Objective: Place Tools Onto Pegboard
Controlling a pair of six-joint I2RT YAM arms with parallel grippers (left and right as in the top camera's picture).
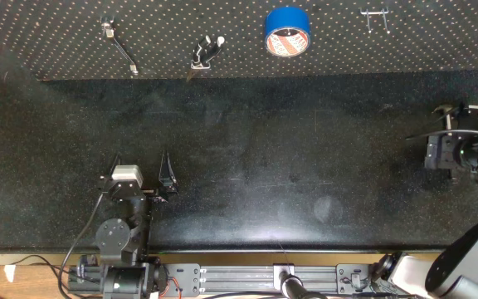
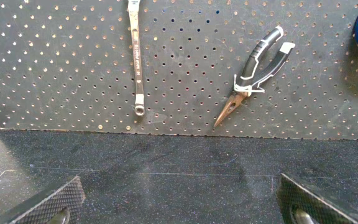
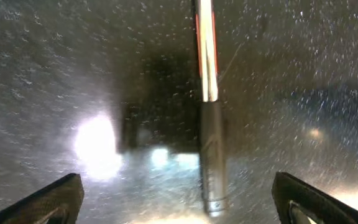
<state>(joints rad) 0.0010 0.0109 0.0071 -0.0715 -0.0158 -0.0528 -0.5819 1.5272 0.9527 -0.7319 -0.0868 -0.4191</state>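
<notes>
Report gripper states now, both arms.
Left gripper: open, empty.
Right gripper: open, holding nothing, poised over a metal tool.

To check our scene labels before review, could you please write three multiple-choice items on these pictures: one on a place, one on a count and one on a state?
1. Where do the pliers hang on the pegboard?
A) between the wrench and the blue tape roll
B) right of the tape roll
C) left of the wrench

2. How many things hang on the pegboard?
A) one
B) three
C) five

3. How do the jaws of the left gripper stand?
A) shut on the pliers
B) shut on nothing
C) open, holding nothing

Answers:
1 A: the top view shows wrench, pliers and tape in that order.
2 B: the wrench, pliers and tape roll hang there.
3 C: the left wrist view shows them wide apart with nothing between them.
</notes>
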